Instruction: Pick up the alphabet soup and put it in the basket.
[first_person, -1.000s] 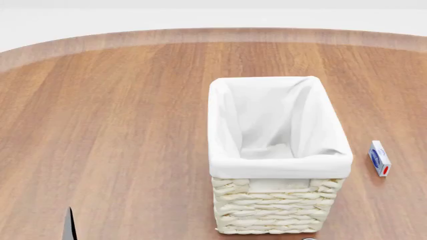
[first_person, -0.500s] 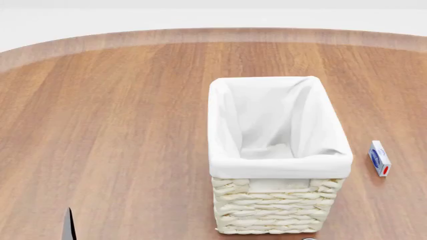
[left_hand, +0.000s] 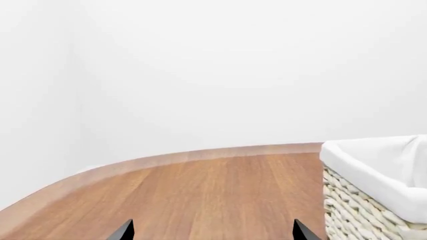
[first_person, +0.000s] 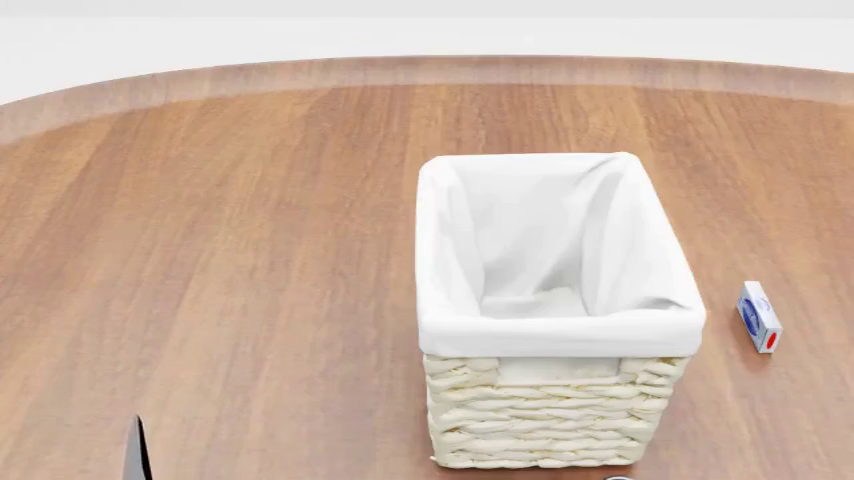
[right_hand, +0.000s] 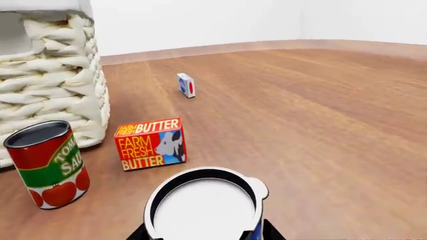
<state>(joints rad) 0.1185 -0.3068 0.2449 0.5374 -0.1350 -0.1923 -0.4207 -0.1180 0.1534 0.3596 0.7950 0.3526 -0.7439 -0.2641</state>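
The alphabet soup (right_hand: 203, 205) fills the near part of the right wrist view, showing its white top and a strip of blue label. My right gripper (right_hand: 203, 233) is shut on it, one dark finger (right_hand: 272, 233) pressed against each side. The cream wicker basket (first_person: 561, 330) with its white lining stands upright in the middle of the wooden table, and its woven wall (right_hand: 53, 90) is close beside the tomato can. My left gripper (left_hand: 211, 231) is open above bare wood with nothing between its tips, the basket (left_hand: 373, 200) off to one side. The head view does not show the can.
An orange butter box (right_hand: 150, 144) and a red-and-green tomato can (right_hand: 50, 165) stand between the soup and the basket. A small blue-and-white box (first_person: 759, 316) lies right of the basket. The table's curved edge (first_person: 427, 70) runs along the far side.
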